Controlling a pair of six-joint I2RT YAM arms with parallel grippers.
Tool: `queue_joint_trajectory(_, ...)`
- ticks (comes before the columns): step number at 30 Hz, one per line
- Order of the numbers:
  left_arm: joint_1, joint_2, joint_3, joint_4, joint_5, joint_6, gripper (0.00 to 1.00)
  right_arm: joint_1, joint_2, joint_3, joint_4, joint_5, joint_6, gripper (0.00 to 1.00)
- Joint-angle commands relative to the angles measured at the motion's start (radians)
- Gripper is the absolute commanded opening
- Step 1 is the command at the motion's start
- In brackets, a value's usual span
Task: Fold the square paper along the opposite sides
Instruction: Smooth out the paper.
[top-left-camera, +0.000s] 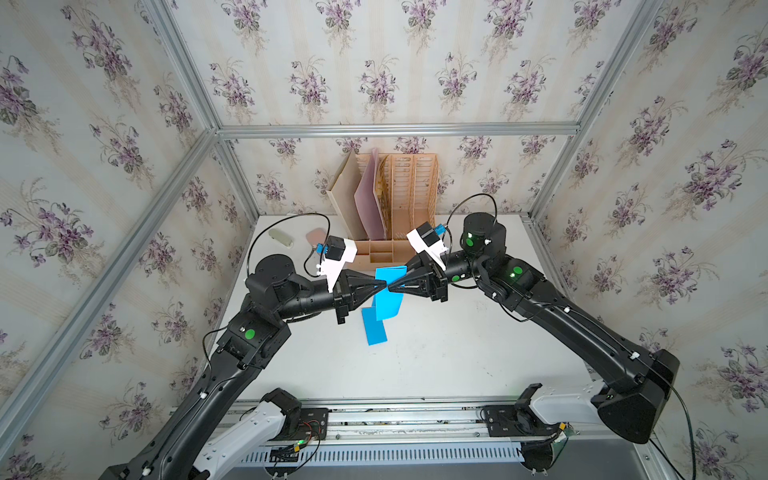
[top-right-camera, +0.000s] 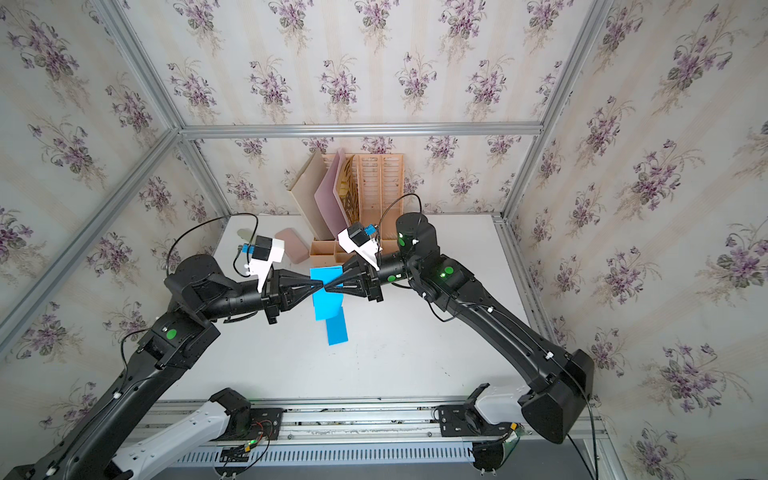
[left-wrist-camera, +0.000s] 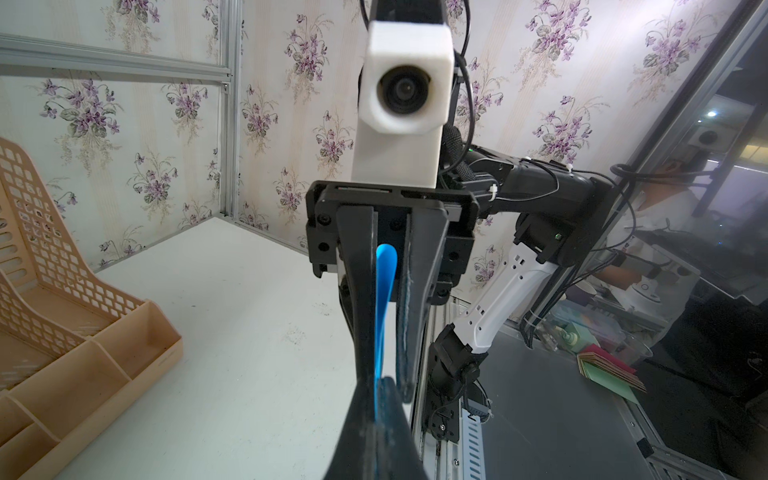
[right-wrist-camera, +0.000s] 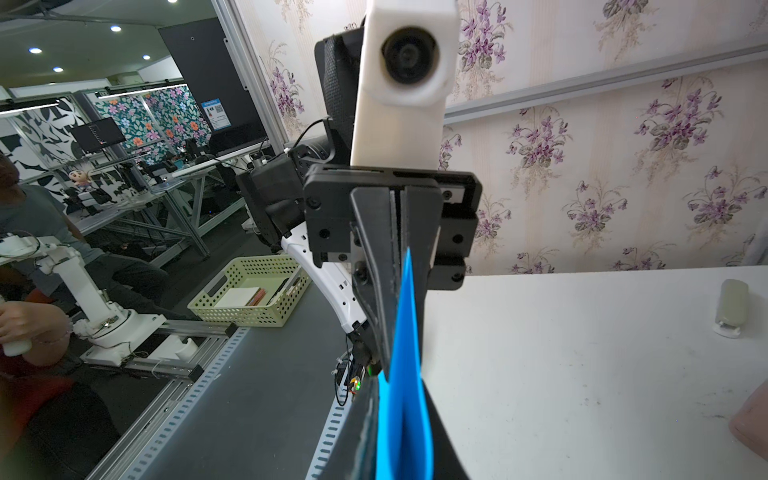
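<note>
No legible text; blue poster (right-wrist-camera: 216, 113) print too small.

left gripper (top-left-camera: 382, 285) pinching blue paper (top-left-camera: 390, 306) | right gripper (top-left-camera: 393, 286) tip-to-tip, part open around same sheet | above white table (top-left-camera: 457, 357)

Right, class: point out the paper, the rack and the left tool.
paper (top-left-camera: 390, 305), in a top view, on its blue face below the tools.
rack (top-left-camera: 415, 187), in a top view, on its slatted wall.
left tool (top-left-camera: 385, 285), in a top view, between its fingertips.

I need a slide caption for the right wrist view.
The left end effector and right end effector, tip to tip, the left shut on and the right part open around the bent blue paper.
</note>
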Motion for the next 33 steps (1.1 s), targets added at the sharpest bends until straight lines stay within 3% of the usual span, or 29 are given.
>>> queue_joint_trajectory(1,0.001,0.0,0.0,0.004,0.001,0.012,0.0,0.0,-0.005,0.013,-0.009,0.001,-0.021,0.0)
queue_joint_trajectory(7,0.0,-0.002,-0.006,0.0,-0.003,0.017,0.0,0.001,-0.005,0.008,-0.022,0.013,-0.028,0.0)
queue_joint_trajectory(11,0.001,-0.003,-0.007,-0.002,0.0,0.016,0.0,0.0,-0.009,0.017,-0.038,0.037,-0.043,0.19)
queue_joint_trajectory(14,0.0,-0.007,-0.01,-0.003,0.0,0.018,0.0,0.0,-0.008,0.034,-0.061,0.048,-0.058,0.22)
queue_joint_trajectory(17,0.0,-0.006,-0.014,-0.006,0.0,0.017,0.0,0.001,-0.008,0.038,-0.067,0.051,-0.065,0.19)
queue_joint_trajectory(19,-0.001,-0.008,-0.015,-0.004,0.001,0.016,0.0,0.0,-0.008,0.039,-0.066,0.053,-0.064,0.02)
queue_joint_trajectory(24,0.001,-0.016,-0.019,-0.004,-0.004,0.016,0.0,0.0,-0.01,0.028,-0.063,0.058,-0.059,0.0)
queue_joint_trajectory(28,0.0,-0.025,-0.018,0.002,-0.007,0.013,0.21,0.0,-0.01,0.022,-0.056,0.058,-0.054,0.0)
queue_joint_trajectory(33,0.001,-0.032,-0.002,0.018,-0.005,0.01,0.31,0.0,-0.008,0.011,-0.043,0.05,-0.047,0.0)
